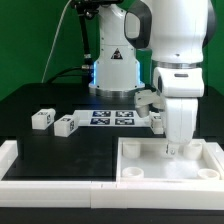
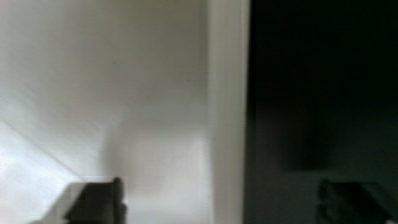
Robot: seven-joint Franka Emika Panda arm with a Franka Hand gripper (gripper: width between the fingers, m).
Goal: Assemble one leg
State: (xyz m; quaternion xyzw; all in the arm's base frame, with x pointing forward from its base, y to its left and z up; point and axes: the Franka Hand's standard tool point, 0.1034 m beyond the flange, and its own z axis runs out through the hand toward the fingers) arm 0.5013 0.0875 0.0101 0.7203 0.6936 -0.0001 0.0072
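My gripper (image 1: 172, 146) hangs low over the far edge of the large white square tray-like part (image 1: 150, 170), near its back rim. In the wrist view the gripper (image 2: 219, 188) is open, with the two dark fingertips (image 2: 93, 200) far apart and the part's white rim between them. Below them lie the part's blurred white surface (image 2: 125, 100) and the black table (image 2: 320, 90). Two legs (image 1: 41, 119) (image 1: 66, 125) lie on the table at the exterior view's left. One more white block lies just behind the gripper, partly hidden by it.
The marker board (image 1: 112, 117) lies flat in the middle of the black table, before the robot's base (image 1: 115, 70). A low white wall (image 1: 40, 180) runs along the front and left of the table.
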